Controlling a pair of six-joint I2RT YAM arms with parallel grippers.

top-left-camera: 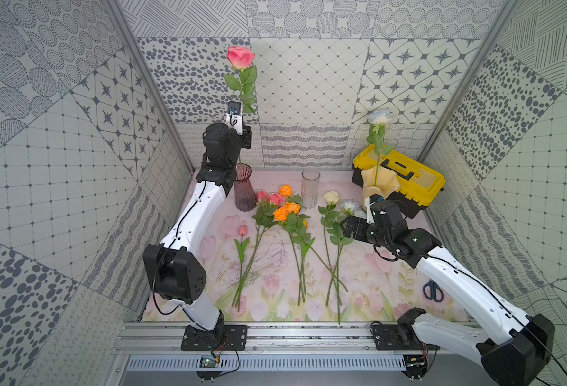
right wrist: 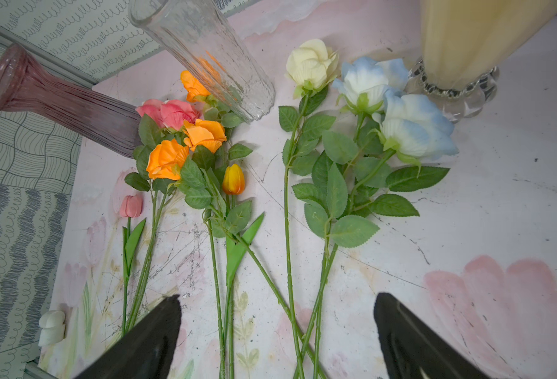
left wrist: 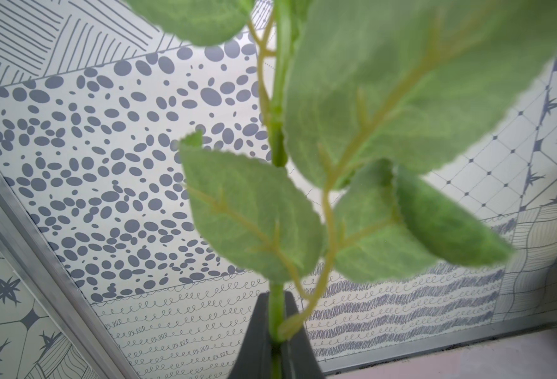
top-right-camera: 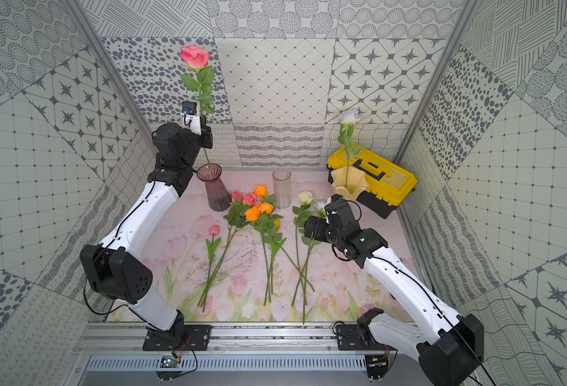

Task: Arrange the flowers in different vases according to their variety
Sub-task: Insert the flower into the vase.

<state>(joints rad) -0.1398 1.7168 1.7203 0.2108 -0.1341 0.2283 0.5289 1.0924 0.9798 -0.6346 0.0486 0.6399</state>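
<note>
Left gripper pinching pink rose upright, bloom up, tip seemingly at purple vase, right gripper wide

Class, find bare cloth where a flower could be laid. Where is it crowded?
Bare: between the white roses and the scissors; between the pink tulip and the left arm. Crowded: blooms between purple vase and clear vase.

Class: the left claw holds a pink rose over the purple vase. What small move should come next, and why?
Probably lower the left claw straight down: it is shut on the upright pink rose, whose stem end hangs about at the mouth of the purple vase.
</note>
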